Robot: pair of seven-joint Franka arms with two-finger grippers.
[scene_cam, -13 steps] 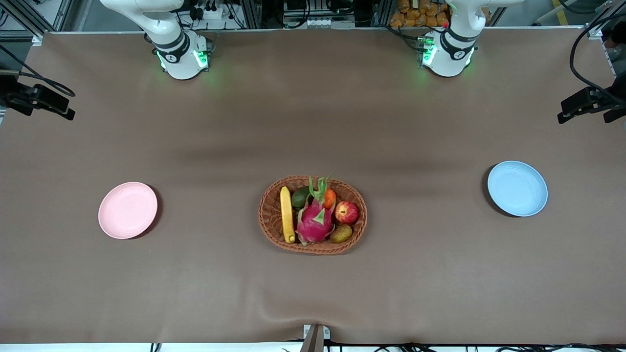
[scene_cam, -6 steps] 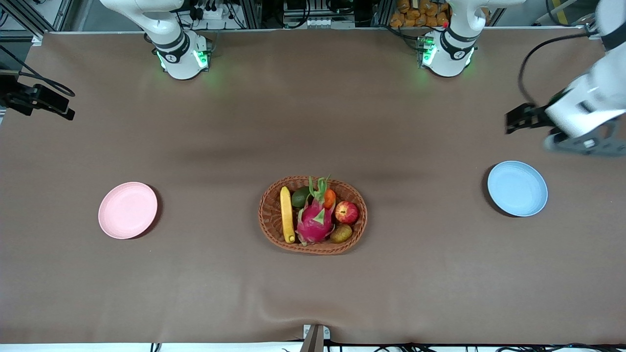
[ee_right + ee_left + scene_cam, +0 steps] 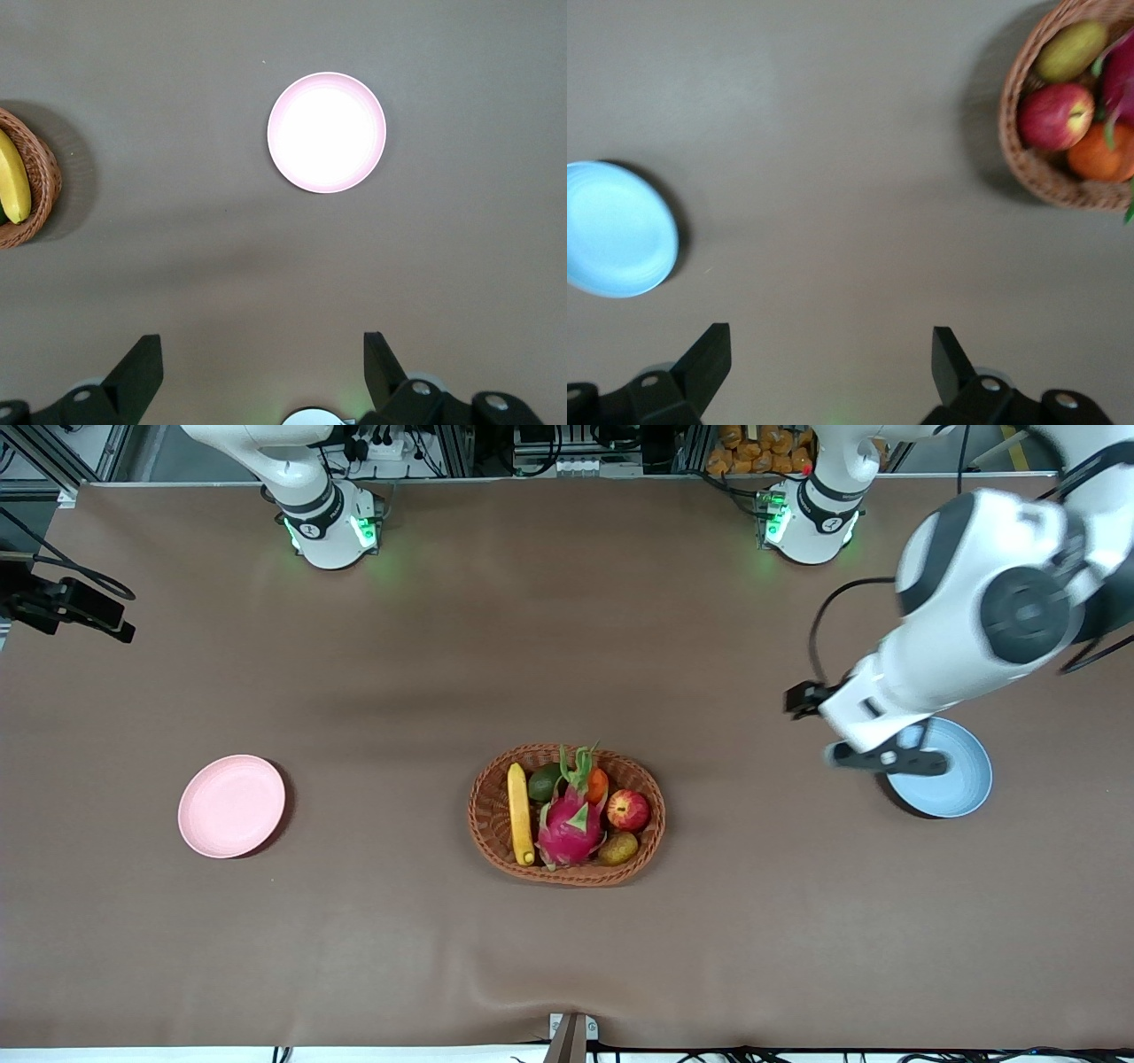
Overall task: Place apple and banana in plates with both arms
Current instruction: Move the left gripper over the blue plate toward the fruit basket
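Note:
The red apple [image 3: 628,810] and the yellow banana [image 3: 520,813] lie in the wicker basket [image 3: 567,877] at mid-table. The pink plate [image 3: 231,806] is toward the right arm's end and the blue plate [image 3: 952,784] toward the left arm's end; both are empty. My left gripper [image 3: 886,760] hangs open and empty over the blue plate's rim. Its wrist view shows the gripper [image 3: 828,354], the blue plate [image 3: 616,228] and the apple [image 3: 1056,116]. My right gripper [image 3: 261,354] is open and empty, high above the table, short of the pink plate [image 3: 327,132], with the banana [image 3: 12,181] at the edge.
The basket also holds a pink dragon fruit [image 3: 571,824], a green fruit [image 3: 543,782], a small orange fruit [image 3: 598,784] and a brownish-green oval fruit [image 3: 617,849]. The brown cloth has a faint ridge across its middle.
My left arm has swung in from the table's end to over the blue plate's rim. The right arm and the fruit have not moved.

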